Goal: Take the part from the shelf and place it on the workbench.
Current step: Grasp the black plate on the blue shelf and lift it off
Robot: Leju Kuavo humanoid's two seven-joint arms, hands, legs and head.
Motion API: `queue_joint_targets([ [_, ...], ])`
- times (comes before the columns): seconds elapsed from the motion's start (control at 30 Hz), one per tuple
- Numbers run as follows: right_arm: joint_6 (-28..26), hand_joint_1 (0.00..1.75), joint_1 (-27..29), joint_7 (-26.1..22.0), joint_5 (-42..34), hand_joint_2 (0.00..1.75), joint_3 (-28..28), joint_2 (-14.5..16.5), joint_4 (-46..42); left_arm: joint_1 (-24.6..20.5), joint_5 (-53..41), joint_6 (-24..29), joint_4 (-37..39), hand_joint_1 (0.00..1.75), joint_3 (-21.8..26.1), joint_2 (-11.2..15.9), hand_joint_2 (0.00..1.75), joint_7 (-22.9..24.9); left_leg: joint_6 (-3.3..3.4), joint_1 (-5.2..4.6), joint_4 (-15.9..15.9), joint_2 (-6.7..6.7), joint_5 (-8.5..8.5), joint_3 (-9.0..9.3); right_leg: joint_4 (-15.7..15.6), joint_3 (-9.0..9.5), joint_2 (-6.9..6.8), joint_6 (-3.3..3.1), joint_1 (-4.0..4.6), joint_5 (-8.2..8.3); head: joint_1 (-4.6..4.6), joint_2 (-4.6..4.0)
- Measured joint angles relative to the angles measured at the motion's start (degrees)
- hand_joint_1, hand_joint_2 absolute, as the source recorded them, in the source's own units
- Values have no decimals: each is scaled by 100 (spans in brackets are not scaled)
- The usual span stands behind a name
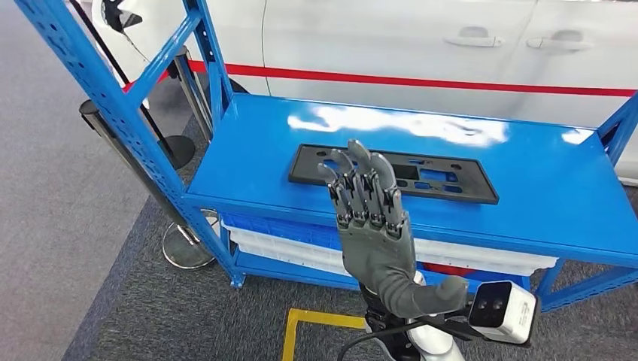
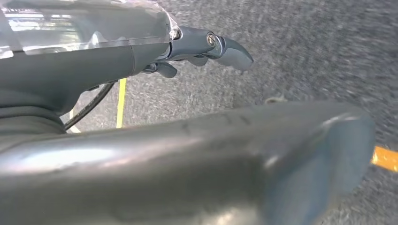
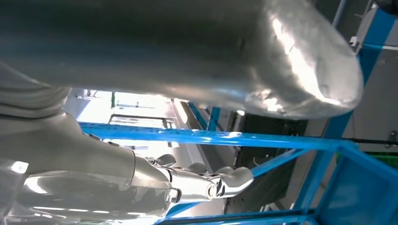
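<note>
The right hand [image 1: 374, 218] is raised upright on its forearm, its palm toward the head camera, fingers [image 1: 360, 184] straight, close together and pointing up, thumb [image 1: 440, 295] jutting out sideways near the wrist. It holds nothing. The left hand [image 2: 187, 154] hangs low, holding nothing, its fingers [image 2: 225, 47] only slightly bent.
</note>
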Motion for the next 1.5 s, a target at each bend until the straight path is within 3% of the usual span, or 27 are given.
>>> queue_joint_targets([
  [0.07, 21, 0, 7, 11, -12, 0, -2, 2, 4, 11, -78, 4, 0, 0, -26, 0, 0, 37, -20, 3, 494, 0, -214, -393, 9, 59, 12, -32, 33, -71, -1, 0],
  [0.1, 36, 0, 7, 18, -15, 0, -3, 3, 5, 19, -93, 7, 0, 0, -37, 0, 0, 51, -6, 2, 465, 0, -129, -467, 19, 100, 24, -37, 49, -111, 0, 0],
  [0.2, 102, 0, 6, 75, -16, 0, -5, 17, 8, 23, -89, -1, 0, 0, -53, 0, 0, 66, 84, -14, -453, 2, 623, -254, 49, 249, 42, -27, 78, -236, 0, 0],
  [0.27, 120, 0, 5, 100, -16, 0, -6, 25, 8, 21, -86, -9, 0, 0, -56, 0, 0, 66, 108, -21, -798, 4, 858, -143, 56, 290, 40, -20, 83, -270, 0, 0],
  [0.47, 126, 0, 7, 105, -16, 0, -7, 28, 10, 25, -82, -10, 0, 0, -56, 1, 0, 66, 129, -31, -853, 10, 848, -113, 48, 290, 37, -15, 75, -282, 3, 0],
  [0.57, 147, 0, 3, 114, -17, 0, -8, 32, 17, 18, -77, -16, 0, 0, -56, 2, 0, 66, 135, -64, -846, 14, 745, -126, 48, 298, 37, -4, 73, -287, 13, 0],
  [0.63, 185, 0, -3, 118, -24, 0, -11, 36, 29, 16, -72, -21, 0, 0, -58, 0, 0, 66, 160, -92, -891, 7, 746, -147, 58, 278, 53, 46, 74, -305, 11, 0],
  [0.67, 219, 0, -11, 119, -33, 0, -21, 40, 38, 12, -69, -27, 0, 0, -60, -8, 0, 66, 200, -76, -948, 33, 779, -119, 282, 161, 60, 108, 59, -441, 15, 0],
  [0.7, 256, 0, -9, 121, -45, 0, -40, 44, 60, 13, -65, -41, 1, 0, -61, -17, 0, 66, 239, -58, -996, 85, 806, -78, 717, -95, 59, 186, 27, -605, 21, 0],
  [0.77, 307, 0, -4, 121, -66, 0, -79, 49, 102, 5, -62, -70, 2, 0, -62, -36, 0, 66, 274, -18, -1056, 230, 767, 14, 1345, -502, 22, 306, -46, -719, 35, 0],
  [0.8, 315, 0, 5, 122, -72, 0, -90, 49, 118, 7, -62, -80, 2, 0, -62, -39, 0, 66, 260, -12, -1055, 289, 732, 57, 1245, -511, -26, 324, -70, -537, 35, 0],
  [0.87, 319, 0, 0, 121, -77, 0, -92, 50, 126, 6, -62, -87, 2, 0, -62, -40, 0, 65, 205, -22, -1047, 360, 667, 135, 470, -181, -246, 309, -47, -149, 38, 0],
  [0.93, 320, 0, -3, 121, -78, 0, -95, 52, 136, 7, -62, -91, 1, 0, -62, -39, 0, 65, 133, -51, -1052, 437, 617, 182, 104, -36, -377, 247, -6, -60, 34, 0],
  [1.0, 321, 0, 2, 120, -79, 0, -97, 55, 146, 4, -62, -96, 0, 0, -64, -39, 0, 66, 63, -57, -1072, 543, 584, 225, 77, -37, -270, 161, 10, -67, 29, 0],
  [1.07, 328, 0, 7, 120, -79, 0, -101, 66, 149, -8, -63, -105, 1, 0, -67, -39, 0, 66, 2, -35, -942, 444, 457, 209, 44, -21, -144, 87, 2, -54, 30, 0],
  [1.1, 336, 0, 8, 121, -79, 0, -102, 76, 150, -10, -64, -110, 1, 0, -68, -39, 0, 66, -15, -25, -724, 326, 316, 122, 30, -9, -90, 54, -8, -48, 28, 0],
  [1.17, 354, 0, 12, 122, -79, 0, -102, 93, 155, 0, -64, -115, 2, 0, -69, -38, 0, 66, -15, -24, 23, 128, -57, -231, 31, -3, 31, 11, -2, -51, 26, 0],
  [1.23, 372, 0, 24, 122, -79, 0, -103, 97, 166, 23, -64, -119, 1, 0, -70, -37, 0, 65, 5, -30, 629, 82, -213, -564, 41, 4, 182, -11, 27, -58, 26, 0],
  [1.27, 384, 0, 31, 122, -79, 0, -104, 97, 170, 30, -64, -121, 1, 0, -70, -37, 0, 63, 27, -34, 635, 70, -116, -602, 48, 14, 265, -18, 43, -64, 26, 0],
  [1.3, 395, 0, 37, 121, -79, 0, -104, 97, 173, 32, -64, -125, 1, 0, -72, -37, 0, 57, 61, -39, 410, 39, 90, -535, 52, 31, 349, -20, 59, -70, 26, 0],
  [1.37, 412, 0, 40, 117, -72, 0, -105, 97, 175, 29, -64, -133, 0, 0, -73, -25, 0, 41, 157, -46, -376, -177, 555, -232, 62, 64, 497, -13, 83, -88, 30, 0],
  [1.4, 414, 0, 40, 114, -64, 0, -105, 98, 177, 28, -64, -137, 0, 0, -73, -16, 0, 32, 189, -47, -698, -292, 684, -102, 70, 65, 562, 1, 84, -94, 30, 0],
  [1.47, 414, 0, 44, 107, -45, 0, -107, 100, 180, 24, -66, -145, 1, 0, -74, -1, 0, 22, 217, -59, -953, -399, 719, 7, 76, 39, 672, 53, 59, -93, 33, -1],
  [1.5, 413, 0, 47, 104, -36, 0, -108, 101, 180, 21, -68, -151, 1, 0, -75, -4, 0, 18, 221, -62, -992, -356, 724, 25, 68, 27, 726, 87, 41, -84, 31, -1],
])
